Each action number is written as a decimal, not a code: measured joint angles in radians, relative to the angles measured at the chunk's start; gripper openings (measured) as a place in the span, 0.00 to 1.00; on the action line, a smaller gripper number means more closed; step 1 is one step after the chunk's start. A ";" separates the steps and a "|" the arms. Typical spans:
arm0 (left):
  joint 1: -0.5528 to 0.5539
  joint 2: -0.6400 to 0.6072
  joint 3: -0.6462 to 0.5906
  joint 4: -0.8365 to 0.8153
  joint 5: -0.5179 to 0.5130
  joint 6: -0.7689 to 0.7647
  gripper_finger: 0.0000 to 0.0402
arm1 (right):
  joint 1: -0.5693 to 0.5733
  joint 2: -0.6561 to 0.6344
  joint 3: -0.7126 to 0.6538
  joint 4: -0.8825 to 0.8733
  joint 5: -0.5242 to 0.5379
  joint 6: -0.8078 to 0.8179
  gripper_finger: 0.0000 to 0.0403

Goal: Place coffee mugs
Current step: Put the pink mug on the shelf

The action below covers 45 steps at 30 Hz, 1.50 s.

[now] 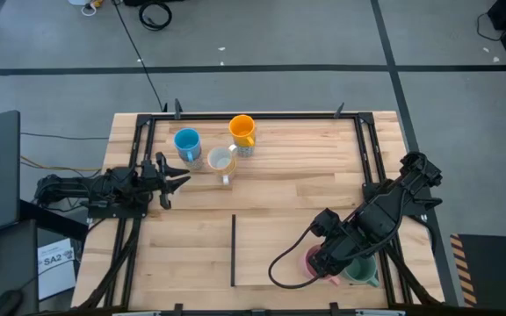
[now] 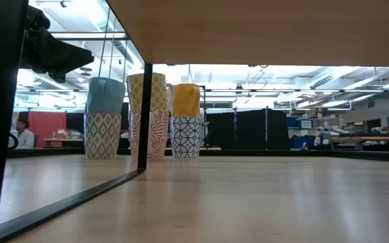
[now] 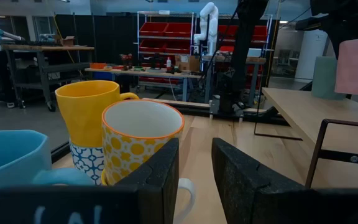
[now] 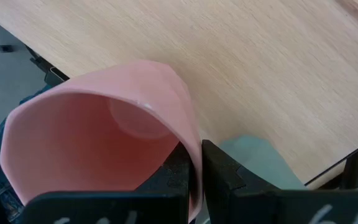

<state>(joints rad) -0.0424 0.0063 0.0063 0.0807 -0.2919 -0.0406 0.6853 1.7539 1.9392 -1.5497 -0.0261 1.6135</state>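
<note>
Right end effector pinches the pink mug's rim at the counter's near right corner; three stacks of two mugs wait along the far edge.

The right end effector [image 4: 194, 168] is closed on the wall of the pink mug [image 4: 104, 134], one finger inside and one outside, with the green mug [image 1: 361, 272] just beside it by the right rail. The left end effector [image 1: 181, 180] rests partly open and empty near the left edge, pointing at the blue mug [image 1: 187, 142], the orange mug [image 1: 242, 130] and the white mug with yellow dots [image 3: 140, 140], which stand close together. A sheet [image 1: 53, 260] off the left side reads "SA2". A black strip [image 1: 233, 250] edges a raised shelf on the counter [image 1: 279, 189], whose middle is bare wood.
</note>
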 joint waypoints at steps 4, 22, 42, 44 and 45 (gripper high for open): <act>0.000 0.000 0.000 0.000 0.000 0.000 0.26 | 0.003 0.026 0.000 0.003 -0.011 -0.028 0.07; 0.000 0.000 0.000 0.001 0.000 0.000 0.26 | 0.002 0.036 0.000 -0.022 -0.035 -0.053 0.08; 0.000 0.000 0.000 0.001 0.000 0.000 0.26 | 0.002 0.036 0.000 -0.021 -0.019 -0.046 0.12; 0.000 0.000 0.000 0.001 0.000 0.000 0.26 | 0.002 0.036 0.000 -0.021 -0.019 -0.049 0.12; 0.000 0.000 0.000 0.001 0.000 0.000 0.26 | 0.002 0.036 0.000 -0.021 -0.019 -0.051 0.13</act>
<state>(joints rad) -0.0422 0.0063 0.0063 0.0814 -0.2916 -0.0406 0.6876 1.7897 1.9388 -1.5707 -0.0450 1.5625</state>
